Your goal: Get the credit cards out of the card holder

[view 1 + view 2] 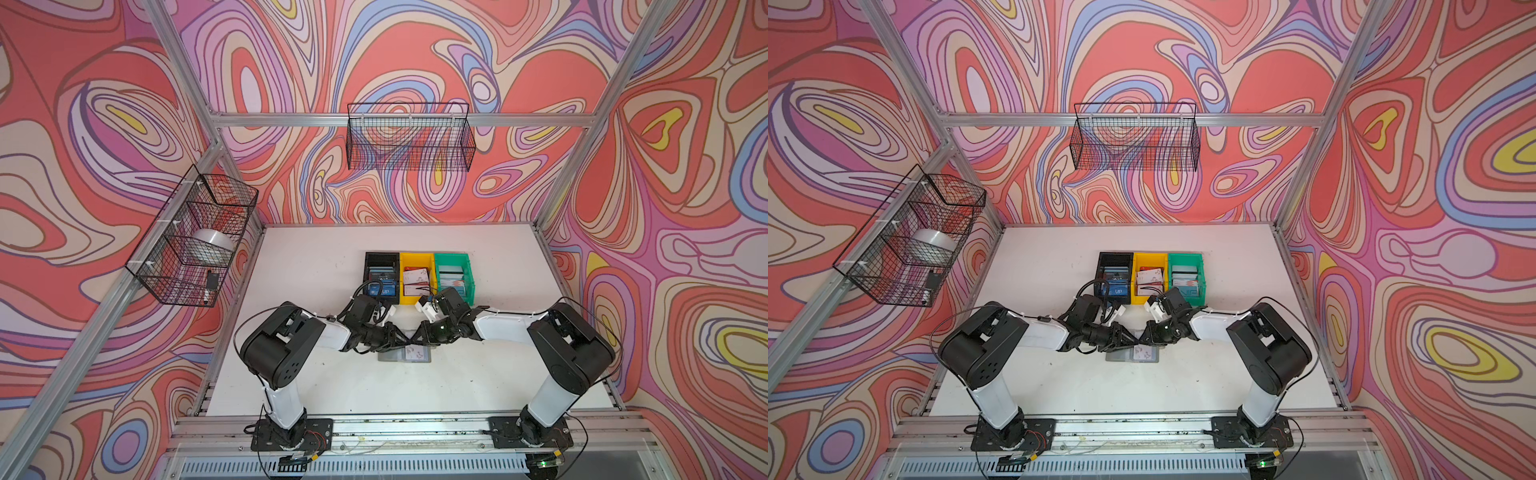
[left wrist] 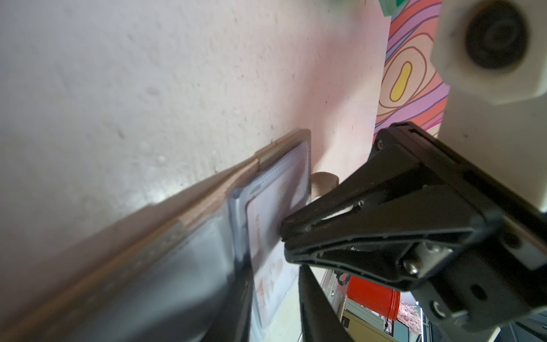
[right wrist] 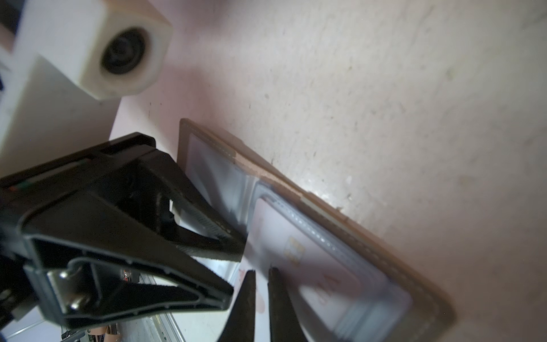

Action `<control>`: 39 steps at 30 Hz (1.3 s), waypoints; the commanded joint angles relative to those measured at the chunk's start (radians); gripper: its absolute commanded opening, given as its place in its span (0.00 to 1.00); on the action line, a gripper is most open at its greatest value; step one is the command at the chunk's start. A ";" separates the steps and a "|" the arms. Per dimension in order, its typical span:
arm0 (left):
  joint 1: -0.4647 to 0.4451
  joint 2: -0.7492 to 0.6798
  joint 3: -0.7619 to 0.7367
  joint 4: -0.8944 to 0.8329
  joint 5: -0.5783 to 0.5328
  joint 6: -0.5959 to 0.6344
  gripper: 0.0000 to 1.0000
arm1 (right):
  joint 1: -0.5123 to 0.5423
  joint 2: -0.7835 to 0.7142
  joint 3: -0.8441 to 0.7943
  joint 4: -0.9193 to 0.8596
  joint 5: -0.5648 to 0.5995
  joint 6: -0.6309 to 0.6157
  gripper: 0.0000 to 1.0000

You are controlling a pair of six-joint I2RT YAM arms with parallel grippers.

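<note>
The left gripper and right gripper meet over the open card holder.
In both top views it lies flat on the table, long axis crosswise, a white credit card in its right-hand half, right at both tips. Left wrist view: left jaws apart, straddling the stiff card under its glossy clear sleeve. Right wrist view: right jaws nearly together; any pinch cannot be told.

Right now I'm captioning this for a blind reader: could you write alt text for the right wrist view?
A card holder lies open on a white table, a white card with a gold chip in its clear sleeve. The right claw, tips close together, points at that card; the left claw reaches in beside it.
</note>
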 commanded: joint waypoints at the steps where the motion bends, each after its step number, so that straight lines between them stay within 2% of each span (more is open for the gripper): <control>1: -0.008 0.063 -0.037 -0.107 -0.140 0.026 0.32 | -0.002 0.048 -0.037 -0.091 0.071 -0.001 0.14; 9: -0.007 0.142 -0.071 0.047 -0.111 -0.037 0.34 | -0.003 0.049 -0.036 -0.107 0.070 -0.008 0.14; 13: -0.008 0.173 -0.076 0.110 -0.097 -0.067 0.34 | -0.021 0.003 -0.037 -0.126 0.073 -0.009 0.14; 22: -0.008 0.158 -0.079 0.083 -0.106 -0.056 0.33 | -0.072 -0.120 -0.033 -0.250 0.123 -0.054 0.14; 39: -0.007 0.147 -0.079 0.062 -0.113 -0.049 0.32 | -0.076 -0.068 -0.028 -0.183 0.069 -0.035 0.14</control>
